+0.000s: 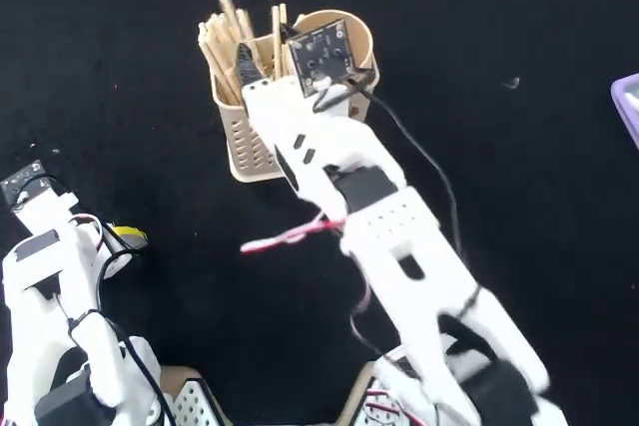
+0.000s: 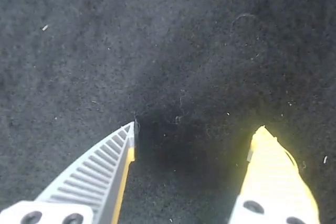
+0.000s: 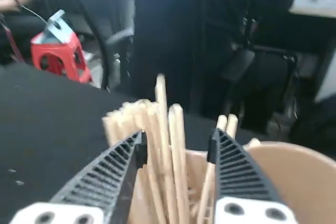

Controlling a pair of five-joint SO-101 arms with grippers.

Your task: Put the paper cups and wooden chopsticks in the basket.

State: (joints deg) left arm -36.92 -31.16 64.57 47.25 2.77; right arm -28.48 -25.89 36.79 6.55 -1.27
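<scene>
Black cloth table [image 1: 519, 197]: your right gripper [image 3: 178, 142] is holding its jaws parted around wooden chopsticks [image 3: 170, 150] standing in the basket [image 1: 245, 152] beside a paper cup [image 3: 294, 177], arm stretching forward; your left gripper [image 2: 197, 135] is resting wide open, empty, on the cloth.

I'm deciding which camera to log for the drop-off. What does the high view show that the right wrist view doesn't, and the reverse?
High view: the basket with its slotted wall, the left arm at the table's near left, and a purple object at the right edge. Right wrist view: the right gripper, open, with upright chopsticks seen between its fingers, and a red stool in the room behind. Both: the chopsticks and the tan paper cup beside them.
</scene>
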